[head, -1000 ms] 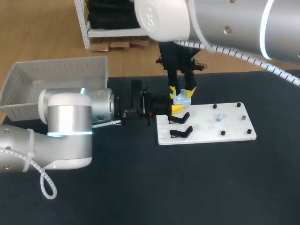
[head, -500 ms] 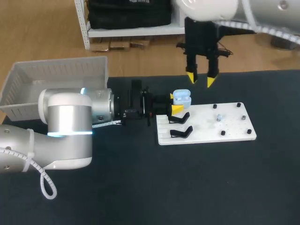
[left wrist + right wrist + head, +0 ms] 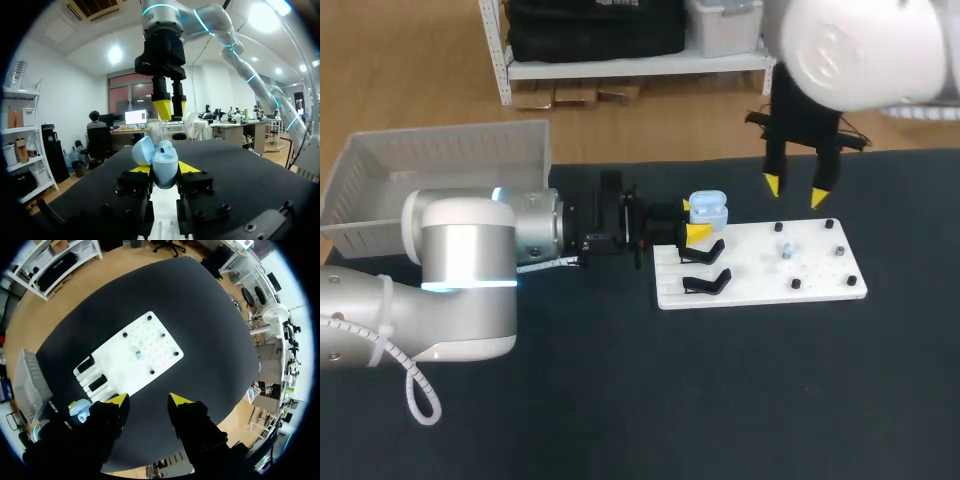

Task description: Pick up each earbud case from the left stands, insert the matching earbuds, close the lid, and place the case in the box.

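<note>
One earbud case (image 3: 708,208), lid open, clamped between left jaws, beside two black stands (image 3: 706,282). Held level, likely for loading earbuds from above. One earbud (image 3: 786,250) seen, mid-board, ahead of right jaws, these spread, empty and raised well above it, probably ready for descending on it. One white board (image 3: 820,288); one box (image 3: 440,160) behind left jaws, on bench (image 3: 620,400).
</note>
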